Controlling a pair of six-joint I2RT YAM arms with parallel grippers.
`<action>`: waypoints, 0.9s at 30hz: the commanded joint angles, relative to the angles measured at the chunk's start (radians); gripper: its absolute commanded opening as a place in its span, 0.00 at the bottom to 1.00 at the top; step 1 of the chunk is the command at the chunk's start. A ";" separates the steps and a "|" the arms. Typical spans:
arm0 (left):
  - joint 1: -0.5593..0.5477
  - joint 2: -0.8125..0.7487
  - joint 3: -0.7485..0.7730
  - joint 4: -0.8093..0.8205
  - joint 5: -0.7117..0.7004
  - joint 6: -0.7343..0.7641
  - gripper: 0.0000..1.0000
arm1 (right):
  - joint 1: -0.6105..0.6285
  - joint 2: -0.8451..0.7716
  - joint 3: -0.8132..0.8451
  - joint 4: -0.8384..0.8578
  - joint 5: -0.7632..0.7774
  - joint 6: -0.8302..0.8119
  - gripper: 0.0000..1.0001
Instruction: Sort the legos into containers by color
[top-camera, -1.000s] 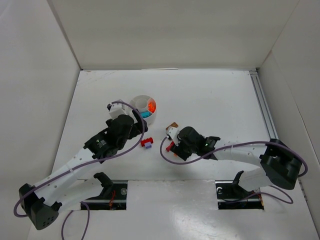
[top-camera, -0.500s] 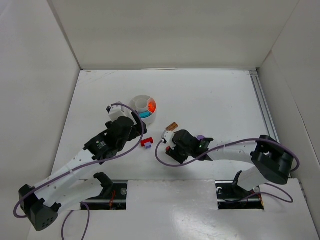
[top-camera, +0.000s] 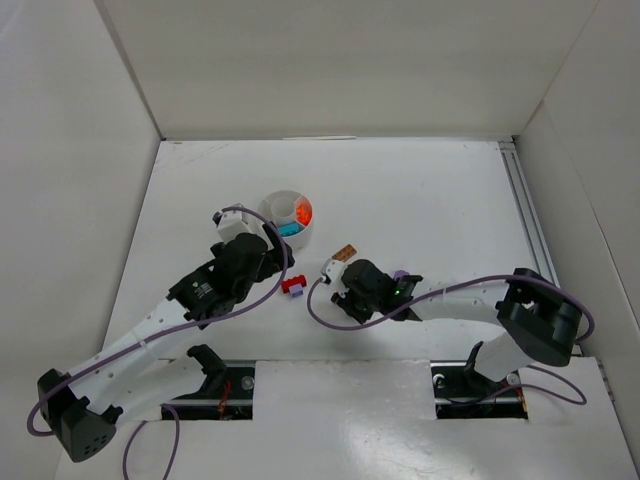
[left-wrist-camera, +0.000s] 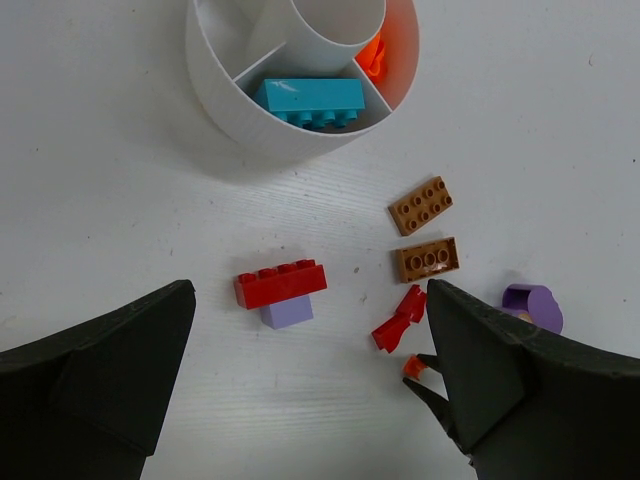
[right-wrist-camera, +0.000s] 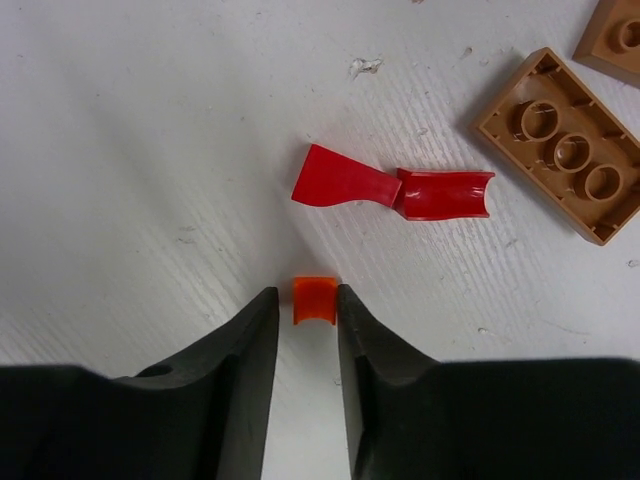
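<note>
Left wrist, dish (left-wrist-camera: 215, 85) holding teal brick (left-wrist-camera: 308, 97), orange lego (left-wrist-camera: 372, 58), left fingers (left-wrist-camera: 100, 370) spread, right fingers (right-wrist-camera: 240, 380) closing on orange chip (right-wrist-camera: 314, 299).

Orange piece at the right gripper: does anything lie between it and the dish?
Yes. On the table, the red curved piece and two tan plates lie between the orange piece and the dish. All lie flat, so a lifted carry should pass over them.

Your white table (top-camera: 430, 200) carries the round white dish (left-wrist-camera: 215, 90) at the top of the left wrist view. Below it lie a red brick (left-wrist-camera: 280, 283) against a lavender piece (left-wrist-camera: 286, 314). To the right are two tan plates (left-wrist-camera: 427, 259), a red curved piece (left-wrist-camera: 400, 320), a purple piece (left-wrist-camera: 531, 305) and an orange bit (right-wrist-camera: 314, 298).
</note>
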 joint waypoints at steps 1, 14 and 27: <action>-0.005 -0.020 -0.004 0.005 -0.019 -0.007 1.00 | 0.009 -0.003 0.032 -0.011 0.040 0.031 0.34; -0.005 -0.065 -0.054 -0.027 -0.041 -0.124 1.00 | -0.023 -0.118 0.172 -0.020 0.112 -0.188 0.26; -0.005 -0.150 -0.123 0.010 -0.055 -0.184 1.00 | -0.295 0.248 0.713 0.000 -0.282 -0.549 0.26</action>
